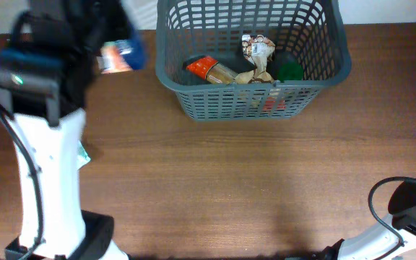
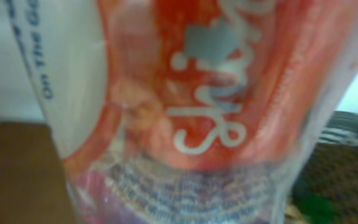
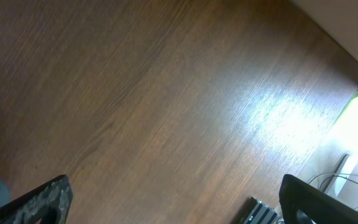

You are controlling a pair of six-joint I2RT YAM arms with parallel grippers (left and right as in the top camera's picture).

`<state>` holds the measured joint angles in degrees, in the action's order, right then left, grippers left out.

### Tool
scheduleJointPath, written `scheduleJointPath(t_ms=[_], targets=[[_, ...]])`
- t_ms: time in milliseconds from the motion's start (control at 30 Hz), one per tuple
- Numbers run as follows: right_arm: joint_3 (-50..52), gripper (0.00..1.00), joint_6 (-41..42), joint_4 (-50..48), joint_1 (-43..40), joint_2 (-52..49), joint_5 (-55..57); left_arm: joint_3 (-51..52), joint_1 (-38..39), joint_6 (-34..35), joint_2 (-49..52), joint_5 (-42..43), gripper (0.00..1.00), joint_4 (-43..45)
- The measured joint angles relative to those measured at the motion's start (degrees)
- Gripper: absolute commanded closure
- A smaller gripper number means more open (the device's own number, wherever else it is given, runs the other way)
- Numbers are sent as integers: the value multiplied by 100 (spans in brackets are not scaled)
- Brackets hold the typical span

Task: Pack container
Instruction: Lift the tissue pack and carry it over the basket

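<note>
The dark grey lattice basket [image 1: 338, 66] stands at the table's far middle. In it lie a bottle with an orange cap [image 1: 210, 69], a crumpled brown and white packet [image 1: 258, 55] and a green item [image 1: 289, 68]. My left gripper [image 1: 101, 45] is raised left of the basket and is shut on an orange, white and blue snack packet [image 1: 120, 56]. That packet [image 2: 216, 106] fills the left wrist view and hides the fingers. A corner of the basket [image 2: 347, 155] shows behind it. My right gripper [image 3: 176, 205] is open and empty over bare wood.
A small green item [image 1: 84, 155] peeks out beside the left arm's white base. The right arm [image 1: 410, 209] sits at the front right corner. Cables lie past the table's edge and a striped object lies on the table at its edge in the right wrist view.
</note>
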<state>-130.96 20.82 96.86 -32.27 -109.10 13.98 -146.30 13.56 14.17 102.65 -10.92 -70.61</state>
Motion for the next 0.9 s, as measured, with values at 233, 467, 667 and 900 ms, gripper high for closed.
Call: scheduleJointPath(t_ms=[233,467,667,900], targets=[[0,1,0,0,0,0,0,-26,1537,2,245,-831,98,299],[0,1,2,0,0,0,0,-15,2205,2,942,-1069,98,389],[0,1,0,0,0,0,0,-7,2236,7,1840,-1191,98,564],[0,1,2,0,0,0,0,-7,2225,13,2070,-1314,60,684]])
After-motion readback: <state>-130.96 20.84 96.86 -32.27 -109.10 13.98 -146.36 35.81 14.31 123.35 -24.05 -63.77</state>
